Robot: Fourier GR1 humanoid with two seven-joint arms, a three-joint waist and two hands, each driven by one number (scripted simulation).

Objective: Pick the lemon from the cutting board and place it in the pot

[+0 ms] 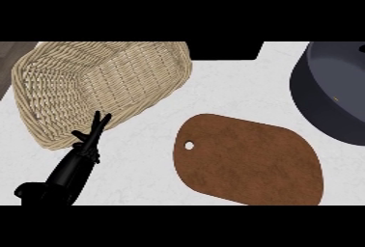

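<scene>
Left hand at lower left, fingers straight, holding nothing, tips over woven wicker basket rim. Brown oval board with hole, bare. Dark round pot upper right. Lemon unseen.

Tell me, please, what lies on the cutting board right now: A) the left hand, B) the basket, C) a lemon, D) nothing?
D: the brown board shows only its bare surface and small hole; no lemon appears anywhere, the left hand is by the basket, and the pot sits apart at the right.
</scene>
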